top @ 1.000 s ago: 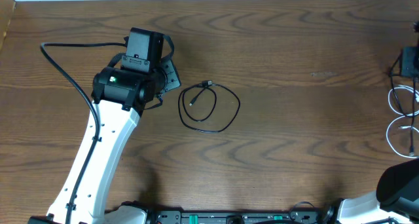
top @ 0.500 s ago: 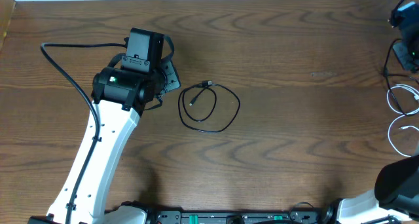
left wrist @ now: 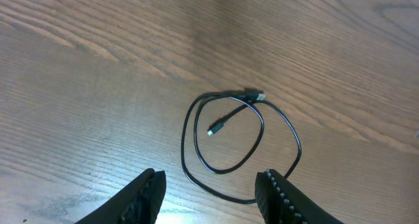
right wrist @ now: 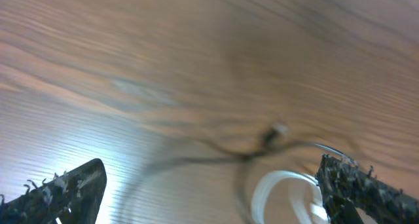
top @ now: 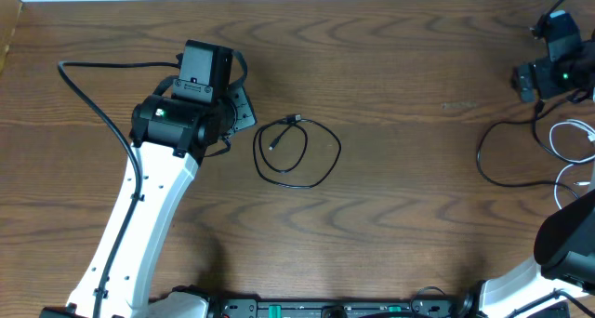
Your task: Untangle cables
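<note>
Wooden table (top: 418, 58) is now carrying a black cord (top: 481, 160), still lying across the white cords (top: 567, 137) and trailing just below the right gripper (right wrist: 209, 185), whose jaws are springing wide, probably releasing it. Meanwhile the left gripper (left wrist: 211, 178) is hovering half-open above the coiled cord (left wrist: 252, 95).

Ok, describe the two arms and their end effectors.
The left arm is a white link ending in a black joint with a green light and a boxy black wrist; a black wire loops along it. The right arm is white and black with a green lamp. The left end effector and right end effector have black ridged fingers.
</note>
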You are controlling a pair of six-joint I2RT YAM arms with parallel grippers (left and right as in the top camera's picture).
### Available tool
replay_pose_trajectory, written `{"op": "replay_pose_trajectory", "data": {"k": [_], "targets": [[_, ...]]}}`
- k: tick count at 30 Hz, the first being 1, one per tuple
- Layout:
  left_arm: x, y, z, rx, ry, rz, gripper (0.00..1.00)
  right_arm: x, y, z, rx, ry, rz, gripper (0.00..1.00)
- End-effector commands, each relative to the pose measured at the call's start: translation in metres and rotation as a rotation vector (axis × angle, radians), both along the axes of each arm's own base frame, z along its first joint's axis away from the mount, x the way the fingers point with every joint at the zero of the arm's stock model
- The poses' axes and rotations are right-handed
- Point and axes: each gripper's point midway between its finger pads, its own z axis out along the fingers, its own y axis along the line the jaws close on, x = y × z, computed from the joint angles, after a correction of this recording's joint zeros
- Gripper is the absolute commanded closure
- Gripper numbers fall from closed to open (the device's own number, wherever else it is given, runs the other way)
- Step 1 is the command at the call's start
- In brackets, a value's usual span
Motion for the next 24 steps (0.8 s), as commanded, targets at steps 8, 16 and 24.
{"op": "replay_pose_trajectory", "data": {"k": [8,16,24], "targets": [[-0.001,0.003,-0.006,0.018,0.017,0.005,0.5,-0.012,0.124,0.047,0.727,-0.034,0.185,0.01],[0.0,-0.003,-0.022,0.041,0.073,-0.064,0.5,-0.024,0.189,0.043,0.756,0.063,0.313,0.01],[0.003,-0.019,-0.068,0.047,0.212,-0.19,0.45,-0.031,0.212,-0.011,0.376,0.235,0.151,0.01]]}}
